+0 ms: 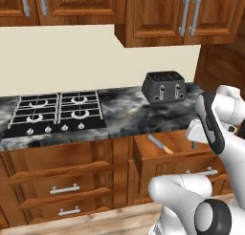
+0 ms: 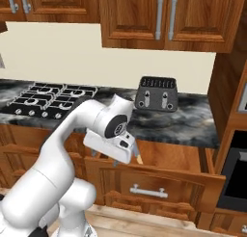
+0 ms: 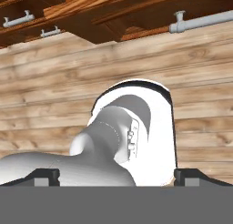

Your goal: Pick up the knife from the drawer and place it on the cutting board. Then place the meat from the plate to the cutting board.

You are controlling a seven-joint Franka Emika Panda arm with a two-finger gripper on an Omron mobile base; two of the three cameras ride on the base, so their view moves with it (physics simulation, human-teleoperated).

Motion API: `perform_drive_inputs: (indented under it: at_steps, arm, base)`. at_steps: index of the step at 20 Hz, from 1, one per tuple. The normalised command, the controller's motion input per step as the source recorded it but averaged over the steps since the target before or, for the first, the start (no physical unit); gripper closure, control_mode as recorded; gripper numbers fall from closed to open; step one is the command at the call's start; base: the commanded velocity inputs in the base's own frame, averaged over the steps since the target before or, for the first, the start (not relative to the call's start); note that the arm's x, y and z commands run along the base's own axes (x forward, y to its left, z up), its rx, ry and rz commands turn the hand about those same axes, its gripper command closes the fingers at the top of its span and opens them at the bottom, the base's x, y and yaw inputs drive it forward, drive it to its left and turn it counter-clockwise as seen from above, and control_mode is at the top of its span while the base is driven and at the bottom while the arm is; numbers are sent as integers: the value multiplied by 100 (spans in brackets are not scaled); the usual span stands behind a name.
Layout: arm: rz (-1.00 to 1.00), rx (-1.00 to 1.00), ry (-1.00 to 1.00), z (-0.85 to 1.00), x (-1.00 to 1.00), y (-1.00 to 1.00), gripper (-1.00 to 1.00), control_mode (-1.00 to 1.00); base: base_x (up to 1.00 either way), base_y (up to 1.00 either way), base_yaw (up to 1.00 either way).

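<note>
The knife (image 1: 160,144) lies flat inside the open drawer (image 1: 143,155), its bluish blade toward the back left and its tan handle toward the front right, so its long axis runs diagonally across the drawer floor. The robot's hand (image 3: 116,175) hangs in front of the same drawer with its two fingertips (image 3: 42,176) spread wide and nothing between them. In the left base view the knife rests to the left of and below the hand; the reach ahead likely calls for a shift forward, a descent, and jaws turned across that diagonal.
</note>
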Motion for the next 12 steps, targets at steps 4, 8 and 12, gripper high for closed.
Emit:
perform_drive_inputs:
  at_steps: [4, 8, 12]
  arm:
    - [0, 0, 0, 0, 0, 0, -100, 100]
    - [0, 0, 0, 0, 0, 0, -100, 100]
    - [6, 0, 0, 0, 1, -6, -100, -100]
  base:
    - [29, 0, 8]
    - [7, -4, 11]
    - [1, -4, 6]
